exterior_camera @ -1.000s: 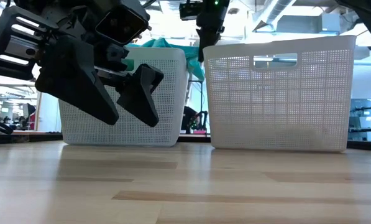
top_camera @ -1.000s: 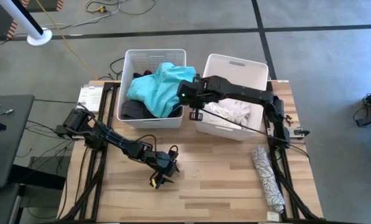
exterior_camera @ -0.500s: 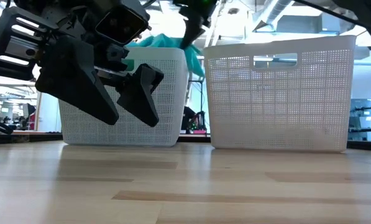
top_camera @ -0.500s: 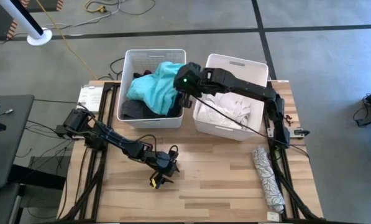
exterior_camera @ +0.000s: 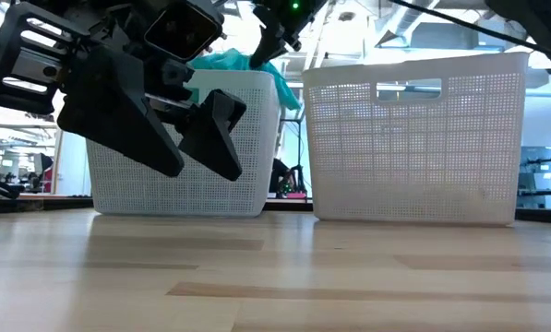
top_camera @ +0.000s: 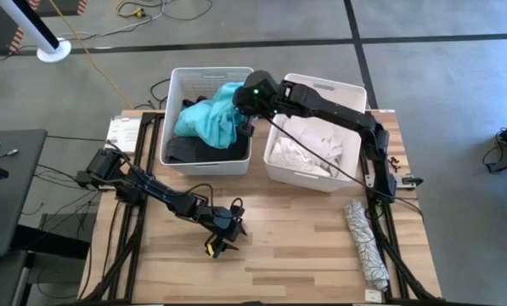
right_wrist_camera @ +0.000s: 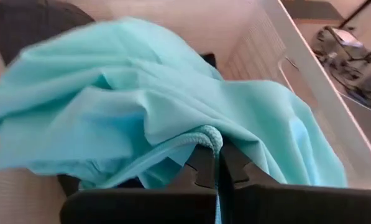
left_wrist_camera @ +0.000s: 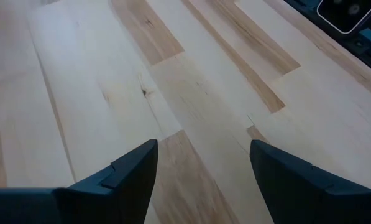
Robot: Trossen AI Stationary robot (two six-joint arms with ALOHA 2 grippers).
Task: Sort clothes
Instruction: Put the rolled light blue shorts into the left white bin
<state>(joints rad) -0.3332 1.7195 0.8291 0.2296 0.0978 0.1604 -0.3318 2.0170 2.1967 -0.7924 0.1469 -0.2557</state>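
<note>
The right claw (top_camera: 243,115), upper centre of the high view, is clamped on a hem of the teal garment (top_camera: 209,121), which lies heaped in the left bin (top_camera: 170,100) with no clear long axis, hiding dark clothes (top_camera: 185,150) beneath. The left claw (top_camera: 226,228) hangs open over the worktop (top_camera: 295,246), lower left. White clothes (top_camera: 308,146) fill the right bin (top_camera: 348,95); a patterned garment (top_camera: 366,245) runs lengthwise down the right edge.

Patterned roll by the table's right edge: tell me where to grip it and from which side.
Grip the patterned roll at mid-length, coming straight down with the jaws across its narrow width. It lies flat, long and thin, apart from the bins, so the middle likely balances best.
</note>
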